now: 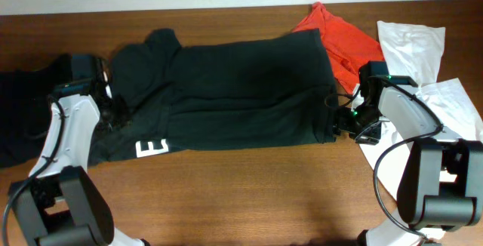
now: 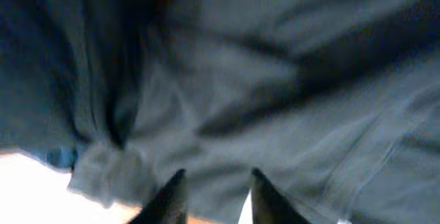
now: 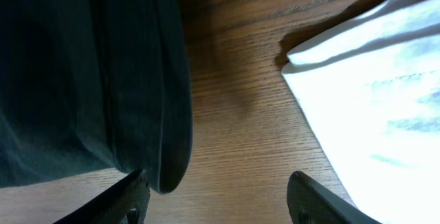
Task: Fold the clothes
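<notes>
The large black T-shirt lies folded across the middle of the table, with a white block letter showing at its front left. My left gripper is at the shirt's left edge. In the left wrist view its fingers are partly apart, with bunched black fabric between and beyond the tips. My right gripper is at the shirt's right edge. In the right wrist view it is open wide and empty over bare wood, with the shirt's folded hem beside its left finger.
An orange-red shirt lies at the back right, partly under the black one. White shirts lie at the far right and also show in the right wrist view. A dark garment lies at the far left.
</notes>
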### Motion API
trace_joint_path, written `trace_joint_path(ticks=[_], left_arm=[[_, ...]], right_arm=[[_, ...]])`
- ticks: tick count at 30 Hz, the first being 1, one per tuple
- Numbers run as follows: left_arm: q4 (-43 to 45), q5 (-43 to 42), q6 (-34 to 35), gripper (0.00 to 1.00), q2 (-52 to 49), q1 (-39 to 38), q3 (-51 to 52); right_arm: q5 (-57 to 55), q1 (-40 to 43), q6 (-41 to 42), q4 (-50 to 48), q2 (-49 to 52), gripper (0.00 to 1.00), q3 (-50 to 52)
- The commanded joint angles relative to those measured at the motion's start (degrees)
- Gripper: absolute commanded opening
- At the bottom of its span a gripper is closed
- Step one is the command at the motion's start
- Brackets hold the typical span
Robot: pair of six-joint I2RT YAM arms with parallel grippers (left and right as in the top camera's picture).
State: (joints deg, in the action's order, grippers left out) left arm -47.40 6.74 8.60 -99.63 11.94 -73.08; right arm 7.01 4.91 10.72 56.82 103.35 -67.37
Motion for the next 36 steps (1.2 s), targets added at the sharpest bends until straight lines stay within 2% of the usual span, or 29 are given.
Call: trace_joint_path(ticks=[1,3,12,19,24,26,29,36], left_arm=[[4.7,-1.5,-1.0,0.10,-1.2,2.9,-0.9],[7.5,-2.3,-1.5,0.07,-3.1,5.1,-0.9],[14.1,-7.0,-2.3,0.06,-14.3,15.8,-0.9],[15.0,-7.0,-2.7,0.06,-14.6,22.0,-3.5],[11.4,-11.6,-4.4,0.07,-14.4,20.4,-7.6],[8.8,-13.1,-5.0,0.17,-14.3,18.8,-8.9],[4.3,-13.6,-5.9,0.23,-13.8,15.5,-10.9],[-6.0,-13.6,-5.2,0.23,-10.2,7.4,-11.6]], right_arm=[[0.1,0.4,0.2,0.0,0.3,0.68,-0.2],[0.1,0.4,0.2,0.2,0.3,0.68,-0.2],[0.1,0.4,0.2,1.2,0.3,0.68,-0.2],[0.0,0.4,0.2,1.7,0.3,0.68,-0.2],[0.0,0.4,0.2,1.7,0.3,0.68,-0.2],[0.1,0.4,0.2,1.7,0.3,0.68,-0.2],[0.1,0.4,0.2,2.3,0.3,0.68,-0.2],[2.8,0.4,-0.2,1.6,0.3,0.68,-0.2]])
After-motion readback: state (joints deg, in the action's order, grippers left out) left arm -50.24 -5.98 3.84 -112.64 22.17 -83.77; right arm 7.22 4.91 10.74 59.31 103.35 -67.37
